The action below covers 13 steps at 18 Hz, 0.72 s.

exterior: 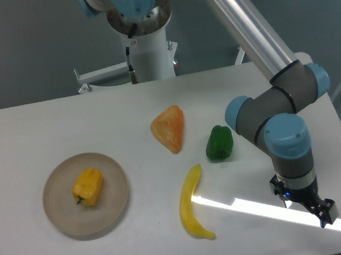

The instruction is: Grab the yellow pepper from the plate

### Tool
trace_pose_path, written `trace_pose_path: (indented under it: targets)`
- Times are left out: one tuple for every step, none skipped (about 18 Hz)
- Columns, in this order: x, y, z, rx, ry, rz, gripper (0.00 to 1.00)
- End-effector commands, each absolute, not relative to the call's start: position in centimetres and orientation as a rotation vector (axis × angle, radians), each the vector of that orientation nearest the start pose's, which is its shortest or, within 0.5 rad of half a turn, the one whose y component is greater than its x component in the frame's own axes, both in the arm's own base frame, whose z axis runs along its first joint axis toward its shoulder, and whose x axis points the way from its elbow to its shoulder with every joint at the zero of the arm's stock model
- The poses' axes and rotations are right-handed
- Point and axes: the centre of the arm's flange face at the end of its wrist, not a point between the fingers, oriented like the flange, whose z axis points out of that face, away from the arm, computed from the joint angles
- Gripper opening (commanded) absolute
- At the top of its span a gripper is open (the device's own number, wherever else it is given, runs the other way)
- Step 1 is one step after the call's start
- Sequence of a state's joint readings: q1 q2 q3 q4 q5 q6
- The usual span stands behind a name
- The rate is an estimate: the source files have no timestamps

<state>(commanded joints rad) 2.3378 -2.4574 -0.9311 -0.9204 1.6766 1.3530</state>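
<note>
The yellow pepper (88,187) lies on its side near the middle of the round tan plate (62,222), at the left of the table, with its short dark stem pointing to the front left. My gripper (322,212) hangs low over the table's front right corner, far to the right of the plate. It is small and dark in the camera view, and the gap between its fingers does not show. Nothing is seen in it.
Between plate and gripper lie an orange wedge-shaped piece (169,128), a green pepper (219,143) and a long curved banana (192,203). The arm's base (147,49) stands at the table's back edge. A bright strip of sunlight crosses the table's front right.
</note>
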Motion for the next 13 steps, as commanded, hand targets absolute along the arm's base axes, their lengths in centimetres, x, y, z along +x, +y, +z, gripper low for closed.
trace_pose_path:
  targets:
    - [-49.5, 69.0, 28.3, -2.857, 0.828, 0.608, 1.00]
    - [-49.5, 69.0, 28.3, -2.856, 0.828, 0.610, 1.00]
    - [-49.5, 69.0, 28.5, -2.857, 0.826, 0.609, 1.00]
    - [-49.4, 69.0, 28.5, -2.857, 0.825, 0.613, 1.00]
    - [-49.3, 69.0, 28.7, -2.855, 0.822, 0.614, 1.00]
    - [-48.8, 69.4, 28.8, -2.852, 0.819, 0.614, 1.00]
    - [-48.3, 69.6, 29.1, -2.851, 0.806, 0.613, 1.00]
    - [-48.1, 69.5, 29.7, -2.847, 0.794, 0.618, 1.00]
    - [-48.0, 69.4, 30.3, -2.839, 0.784, 0.619, 1.00]
    - [-47.9, 69.3, 30.8, -2.833, 0.771, 0.620, 1.00]
    - [-47.7, 69.2, 31.8, -2.828, 0.758, 0.630, 1.00]
    - [-47.3, 69.1, 32.6, -2.823, 0.744, 0.637, 1.00]
    - [-46.7, 68.8, 33.9, -2.816, 0.723, 0.646, 1.00]
